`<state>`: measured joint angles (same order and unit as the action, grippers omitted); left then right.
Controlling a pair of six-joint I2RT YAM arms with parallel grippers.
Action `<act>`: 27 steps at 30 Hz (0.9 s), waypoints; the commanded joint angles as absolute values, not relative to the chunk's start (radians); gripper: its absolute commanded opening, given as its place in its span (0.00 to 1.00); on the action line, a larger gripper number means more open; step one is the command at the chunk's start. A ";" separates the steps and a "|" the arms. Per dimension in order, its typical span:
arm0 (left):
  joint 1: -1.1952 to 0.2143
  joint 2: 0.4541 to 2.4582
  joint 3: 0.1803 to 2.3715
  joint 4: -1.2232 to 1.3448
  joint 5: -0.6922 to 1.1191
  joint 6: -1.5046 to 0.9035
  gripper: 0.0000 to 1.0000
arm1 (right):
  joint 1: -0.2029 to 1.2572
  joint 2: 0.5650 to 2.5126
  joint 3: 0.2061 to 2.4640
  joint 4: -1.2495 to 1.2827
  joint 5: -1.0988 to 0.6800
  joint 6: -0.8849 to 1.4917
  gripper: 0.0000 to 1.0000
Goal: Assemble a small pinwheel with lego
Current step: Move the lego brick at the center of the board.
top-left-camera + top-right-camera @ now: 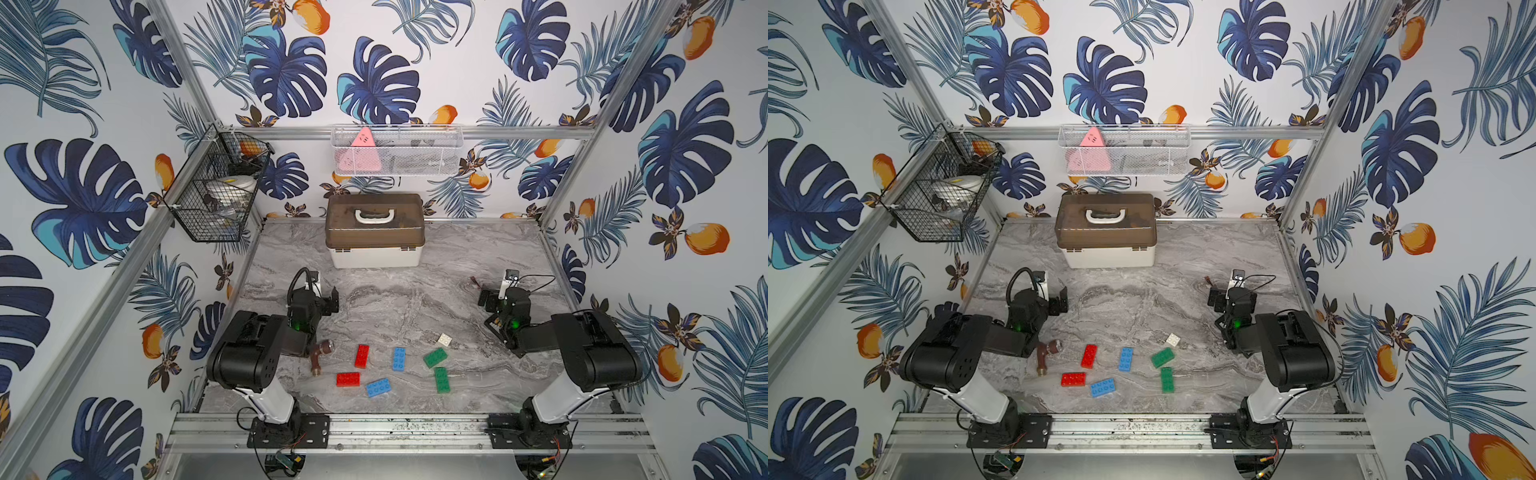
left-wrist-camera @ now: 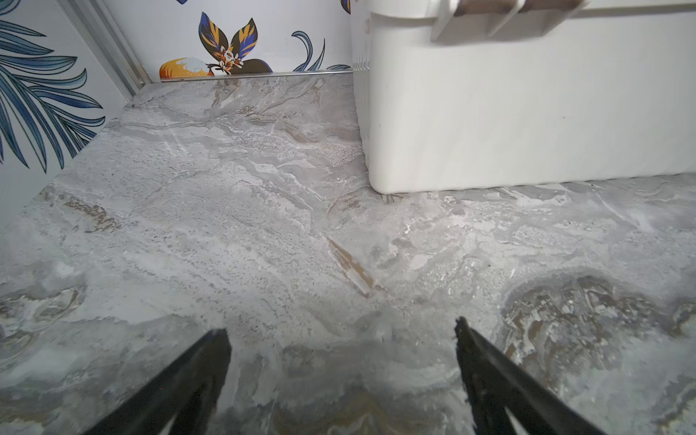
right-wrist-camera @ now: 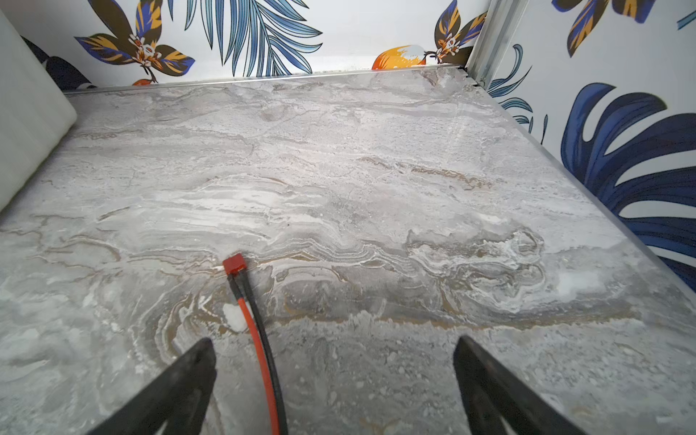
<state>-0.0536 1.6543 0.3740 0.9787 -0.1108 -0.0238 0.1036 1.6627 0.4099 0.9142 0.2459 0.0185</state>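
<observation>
Two jaws stand spread and empty on the left gripper (image 2: 341,327), above the left side of the desk (image 1: 395,299). Near its front edge lie a pipe fitting (image 1: 319,354), then unjoined lego (image 1: 348,379): red bricks (image 1: 362,356), blue bricks (image 1: 399,359), green bricks (image 1: 435,358), a white brick (image 1: 444,339). Right gripper (image 3: 334,341), right side, likewise spread, empty.

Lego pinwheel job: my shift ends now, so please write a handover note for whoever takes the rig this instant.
Left gripper: open, empty, over bare table, facing the storage box.
Right gripper: open, empty; a red-black cable lies on the table in front of it.
Bricks: all loose, none stacked, near the arm bases: far red brick, near red brick, far blue brick, near blue brick, far green brick, near green brick, white brick.
Done: nothing built.
Left: the whole pinwheel.
</observation>
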 commanded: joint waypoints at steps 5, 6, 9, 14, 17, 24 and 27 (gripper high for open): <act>-0.052 1.648 0.375 1.007 -0.101 -0.005 0.99 | 0.104 1.664 0.410 0.955 0.252 0.027 1.00; -0.052 1.650 0.375 1.010 -0.101 -0.004 0.99 | 0.104 1.663 0.410 0.955 0.251 0.028 1.00; -0.052 1.649 0.376 1.008 -0.101 -0.005 0.99 | 0.104 1.664 0.410 0.951 0.252 0.028 1.00; -0.052 1.650 0.376 1.005 -0.100 -0.005 0.99 | 0.104 1.663 0.411 0.949 0.246 0.029 1.00; -0.052 1.649 0.377 1.003 -0.096 -0.006 0.99 | 0.104 1.664 0.411 0.948 0.245 0.029 1.00; -0.052 1.647 0.372 1.008 -0.096 -0.006 0.99 | 0.104 1.663 0.407 0.951 0.242 0.028 1.00; -0.054 1.613 0.369 0.997 -0.132 -0.017 0.99 | 0.105 1.614 0.403 0.935 0.224 0.016 1.00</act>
